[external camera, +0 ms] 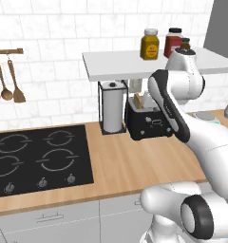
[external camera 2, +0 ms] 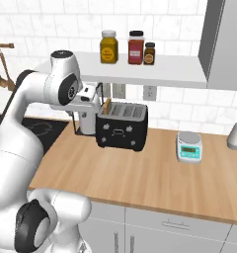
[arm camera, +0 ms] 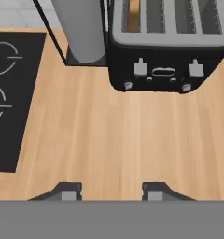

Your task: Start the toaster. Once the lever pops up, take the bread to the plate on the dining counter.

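The toaster (arm camera: 167, 44) is a glossy black box with silver-rimmed slots, standing on the smooth wooden counter (arm camera: 118, 135) beside the paper-towel roll (arm camera: 81, 28). Tan bread (arm camera: 133, 13) sits upright in its leftmost slot. The gripper (arm camera: 109, 191) hangs partly open, empty, above bare counter before the toaster.

The white arm rises from its base, bends at a dark elbow joint and reaches forward. In the hand view the gripper (arm camera: 109, 191) points down (tilted slightly forward), its 2 dark fingertips (arm camera: 67, 190) standing apart with bare space between them, nothing held. The wrist sits high, folded over the forearm.
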